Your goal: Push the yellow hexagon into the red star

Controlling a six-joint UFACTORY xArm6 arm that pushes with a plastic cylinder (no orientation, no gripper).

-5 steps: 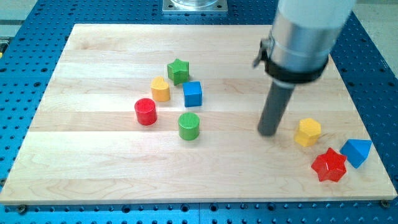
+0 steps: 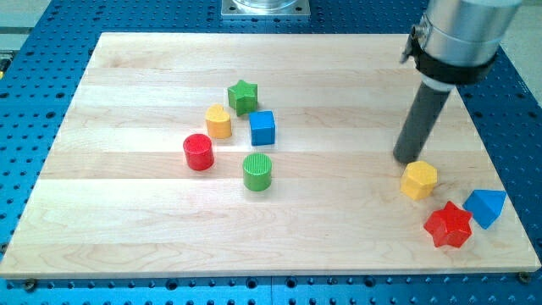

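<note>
The yellow hexagon (image 2: pixel 419 180) lies at the view's right, on the wooden board. The red star (image 2: pixel 448 225) lies just below and to the right of it, a small gap apart. My tip (image 2: pixel 406 159) rests on the board at the hexagon's upper left edge, touching or nearly touching it. The dark rod rises from there up and to the right to the silver arm body.
A blue block (image 2: pixel 486 207) sits right of the red star, close to the board's right edge. At centre left stand a green star (image 2: pixel 243 97), a yellow heart-like block (image 2: pixel 218 122), a blue cube (image 2: pixel 262 128), a red cylinder (image 2: pixel 198 152) and a green cylinder (image 2: pixel 257 171).
My tip has moved right and slightly up, from the hexagon's left to its upper left edge. The blocks have not visibly moved.
</note>
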